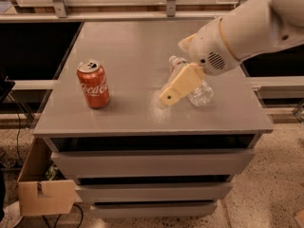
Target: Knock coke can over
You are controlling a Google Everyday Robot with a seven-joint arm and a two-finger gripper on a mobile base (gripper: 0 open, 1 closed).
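The red coke can (93,84) with white script and a silver top stands upright on the left part of the grey cabinet top (133,46). My gripper (175,89) hangs from the white arm that reaches in from the upper right. It is above the middle of the top, to the right of the can and well apart from it. It is in front of a clear plastic water bottle (199,93) that lies on its side, and it hides most of that bottle.
The cabinet has grey drawers (152,164) below the top. A metal shelf rail (123,14) runs along the back. A cardboard box (40,189) stands on the floor at the lower left. The dark blue packet is out of view.
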